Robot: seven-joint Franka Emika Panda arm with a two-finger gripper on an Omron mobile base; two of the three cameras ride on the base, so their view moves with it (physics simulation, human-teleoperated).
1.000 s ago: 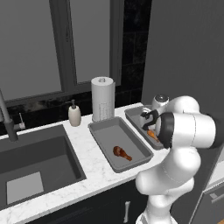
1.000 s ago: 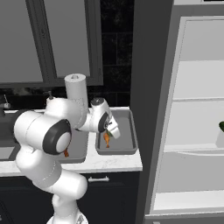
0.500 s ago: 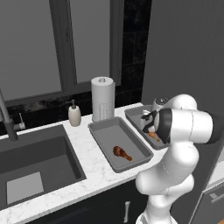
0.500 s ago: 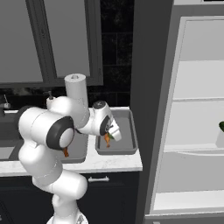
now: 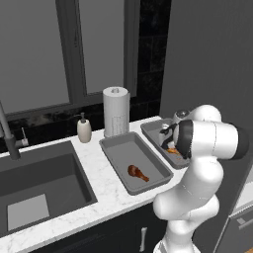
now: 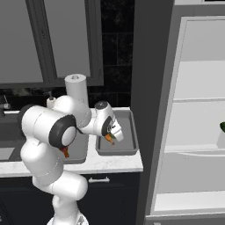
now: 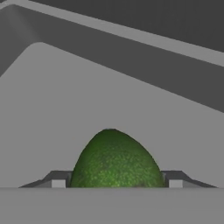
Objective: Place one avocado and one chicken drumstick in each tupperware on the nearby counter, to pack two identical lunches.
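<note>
avocado (image 7: pixel 116 159): sitting right between the two fingertips (image 7: pixel 59 180) in the hand view, green dome poking up and away from the hand, long axis running pretty much across the line of sight, tapered end pointing up the picture

jaws: spread about as wide as the avocado itself, one tip on each flank; can't honestly tell if squeezing or just letting go, looks like contact or next to it on both sides

gripper (image 6: pixel 113 133): down low over the right-hand tupperware (image 6: pixel 130 132), the one closer to the fridge (image 6: pixel 193 132)

what's under it: flat grey tray floor, with the tray wall rising further out past the avocado's tip in the hand view

drumsticks: one orange-brown drumstick (image 5: pixel 138 173) lying in the left tupperware (image 5: pixel 118 148), a second orange bit (image 5: pixel 173 151) peeking out right by the hand in the right tray

counter (image 5: pixel 94 173): both trays side by side on it, between the paper towel roll (image 5: pixel 115 111) and the fridge

key relation, imo: avocado dead centre in the gap, no offset to either side, so a straight lift away should clear it if released; any sideways drag probably rolls it

leftover guess: left tray seems to be missing its avocado, something green way over on a fridge shelf (image 6: pixel 222 127) in the right base view
</note>
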